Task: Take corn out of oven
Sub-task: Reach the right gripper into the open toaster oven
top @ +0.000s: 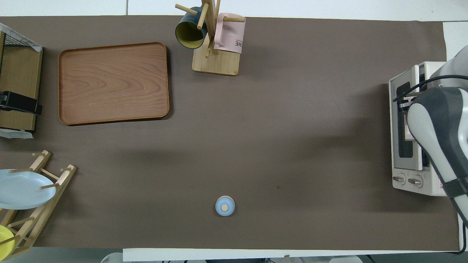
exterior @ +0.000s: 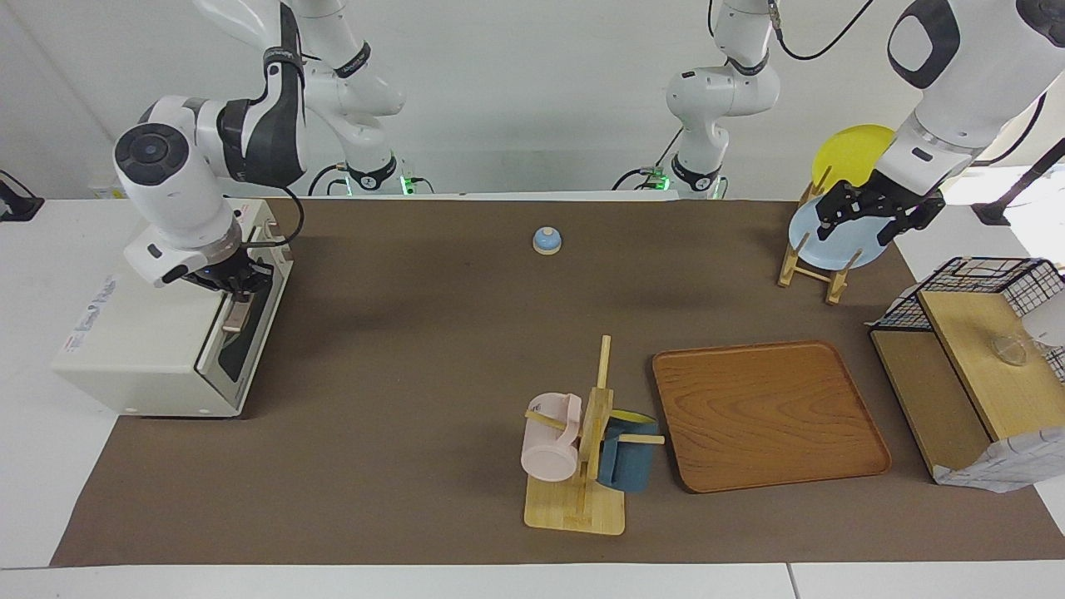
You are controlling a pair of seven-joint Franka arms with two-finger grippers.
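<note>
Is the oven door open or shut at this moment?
Partly open. The oven door is tilted out, with a gap behind its top edge, and the right gripper is at the tan handle. No corn is visible.

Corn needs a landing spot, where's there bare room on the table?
Bare mat runs from the oven to the mug rack, with only the bell nearer the robots. The tray is bare too. It is crowded around the basket and plate rack.
</note>
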